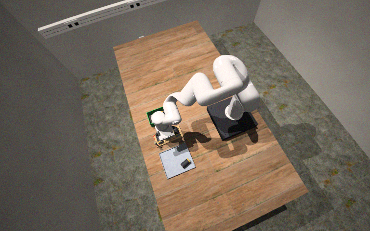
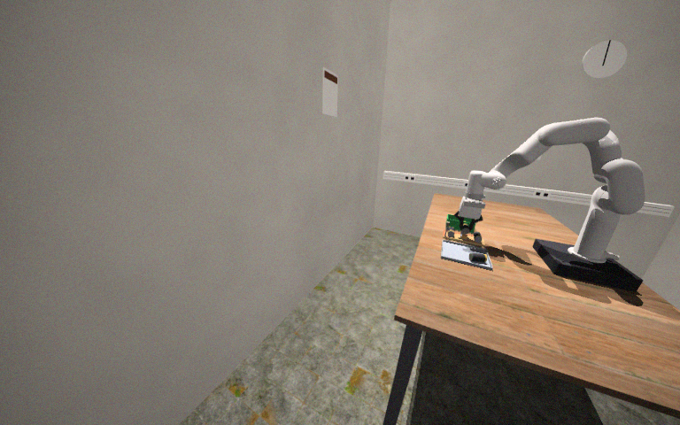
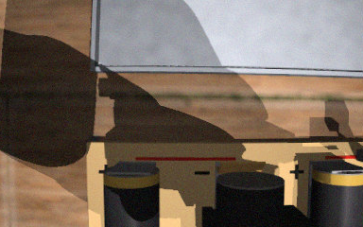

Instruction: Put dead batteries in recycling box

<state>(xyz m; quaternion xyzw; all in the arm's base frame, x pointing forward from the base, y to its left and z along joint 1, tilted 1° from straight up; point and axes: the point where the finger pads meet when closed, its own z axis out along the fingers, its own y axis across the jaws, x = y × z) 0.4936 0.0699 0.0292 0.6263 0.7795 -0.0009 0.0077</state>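
Observation:
My gripper (image 3: 251,215) (image 2: 467,228) is shut on a black battery (image 3: 250,182), held flat over the middle slot of the wooden holder (image 3: 95,189) (image 1: 180,132). Whether it touches the contact cannot be told. In the wrist view a gold-banded battery (image 3: 149,203) lies flat in the left slot and another (image 3: 338,203) in the right slot. One battery (image 1: 185,163) (image 2: 477,258) lies on the pale tray (image 1: 171,165) (image 2: 454,252) (image 3: 288,33). The green recycling box (image 1: 147,115) (image 2: 451,223) stands behind the holder, partly hidden by the arm. The bulb and remaining batteries cannot be made out.
The tray lies close beside the holder, and the box is close on its other side. The table's long edge (image 1: 143,149) runs near all three. The black arm base (image 1: 221,125) stands across the table. The arm's shadow falls on holder and tray.

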